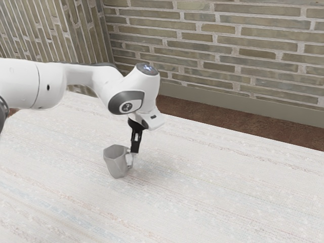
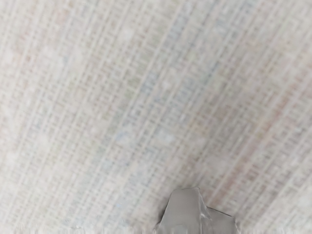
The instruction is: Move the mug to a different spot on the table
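Mug (image 1: pixel 117 160) upright mid-worktop (image 1: pixel 228 192); hand (image 1: pixel 134 148) lowered at handle side, spread or pinching: cannot tell.

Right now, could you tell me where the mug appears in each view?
Exterior view: the mug is grey, left of centre, at the tip of the gripper.
Wrist view: the mug is the grey shape close under the gripper.
Shared landmark: the pale woven table beneath it.

No lettering, label, brand, number or sign can be read anywhere in the scene. A small pale mark is seen on the grey joint cap (image 1: pixel 126 106) of the white arm (image 1: pixel 76 81), but it cannot be made out.
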